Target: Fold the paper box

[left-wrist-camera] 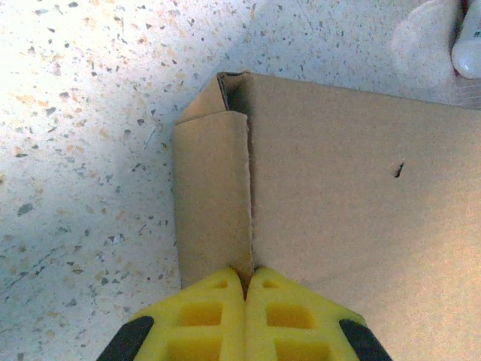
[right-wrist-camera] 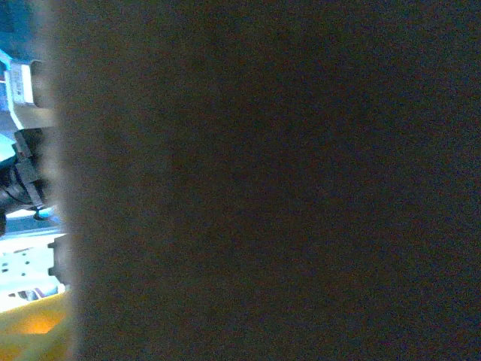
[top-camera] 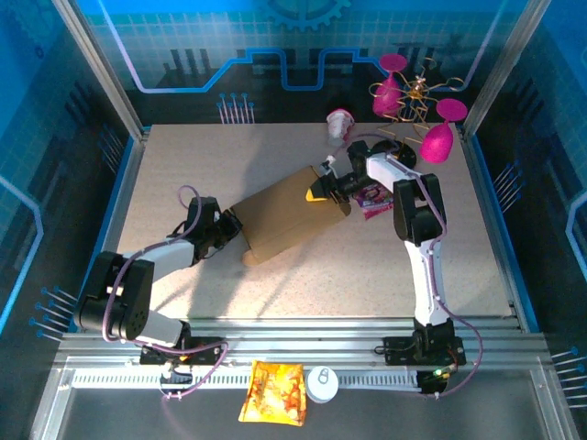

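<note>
The paper box [top-camera: 289,218] is brown cardboard and lies slanted across the middle of the table, partly folded into a flat sleeve. My left gripper [top-camera: 235,226] is at its near-left end. In the left wrist view the yellow fingertips [left-wrist-camera: 218,289] of my left gripper [left-wrist-camera: 246,280] are pressed together on a thin upright cardboard edge, where a narrow flap [left-wrist-camera: 213,195] meets the wide panel [left-wrist-camera: 353,203]. My right gripper [top-camera: 322,190] is at the box's far-right end, one yellow finger over the top panel. Dark cardboard [right-wrist-camera: 263,180] sits close against the right wrist camera and hides those jaws.
A purple snack packet [top-camera: 374,198] lies just right of the box, under the right arm. A white and pink cup [top-camera: 340,124] and a wire stand with pink glasses [top-camera: 415,101] are at the back right. An orange snack bag [top-camera: 273,392] and a white disc [top-camera: 322,383] rest on the front rail.
</note>
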Robot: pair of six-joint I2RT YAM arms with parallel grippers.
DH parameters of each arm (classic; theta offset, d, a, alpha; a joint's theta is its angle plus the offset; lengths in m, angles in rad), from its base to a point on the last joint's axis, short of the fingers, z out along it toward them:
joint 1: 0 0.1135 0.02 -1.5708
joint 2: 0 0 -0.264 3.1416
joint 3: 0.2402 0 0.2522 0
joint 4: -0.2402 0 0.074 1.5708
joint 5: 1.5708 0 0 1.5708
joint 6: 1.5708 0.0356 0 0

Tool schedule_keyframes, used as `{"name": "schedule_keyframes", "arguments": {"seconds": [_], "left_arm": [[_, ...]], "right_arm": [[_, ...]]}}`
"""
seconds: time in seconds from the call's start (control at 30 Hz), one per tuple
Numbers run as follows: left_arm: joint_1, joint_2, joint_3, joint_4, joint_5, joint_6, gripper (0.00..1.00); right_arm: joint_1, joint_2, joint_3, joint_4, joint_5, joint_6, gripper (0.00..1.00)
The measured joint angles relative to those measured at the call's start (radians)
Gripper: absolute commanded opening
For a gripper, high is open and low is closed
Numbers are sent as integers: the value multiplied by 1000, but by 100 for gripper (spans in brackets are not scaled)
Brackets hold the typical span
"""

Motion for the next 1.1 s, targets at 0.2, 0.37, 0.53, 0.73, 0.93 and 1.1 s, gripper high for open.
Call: {"name": "schedule_keyframes", "arguments": {"seconds": [0.2,0.37,0.53,0.73,0.93,1.1], "left_arm": [[0,-14,19,-55,-16,2,44],[6,-135,28,-148,-39,-26,65],[42,-204,143,-158,-9,-85,71],[108,-213,166,-150,105,-158,72],[129,-162,215,-204,251,-197,81],[136,-132,248,-214,320,-247,99]], "right_arm": [[-11,-80,-103,46,-58,87,55],[-31,-213,-257,202,-98,246,47],[-80,-333,-469,495,-138,558,45],[-117,-394,-570,759,-154,926,45],[-117,-483,-594,841,-168,1156,45],[-118,-529,-584,759,-168,1180,44]]}}
